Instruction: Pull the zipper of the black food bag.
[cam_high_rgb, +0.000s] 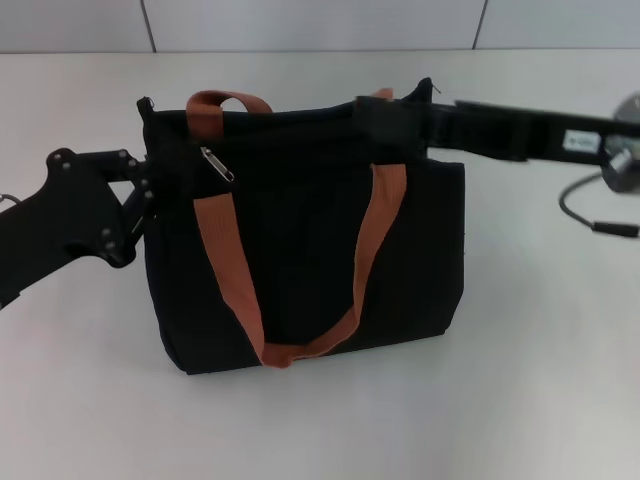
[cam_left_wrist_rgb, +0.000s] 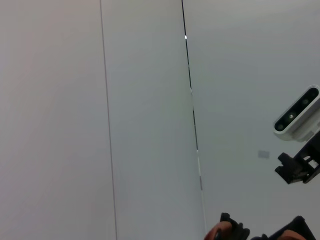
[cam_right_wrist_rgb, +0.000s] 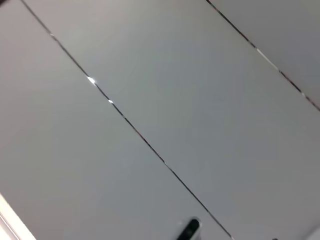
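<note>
The zipper (cam_high_rgb: 217, 164) lies just right of the left gripper (cam_high_rgb: 150, 195), nearer it than the right gripper (cam_high_rgb: 385, 118); the left grips the bag's rim, the right is open and empty.

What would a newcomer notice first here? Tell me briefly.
The black food bag stands upright mid-table, its orange-brown straps looping down the front. The silver zipper glints near the bag's upper corner on the robot's left. The left claw grips that side of the bag, while the right claw reaches its top edge.
</note>
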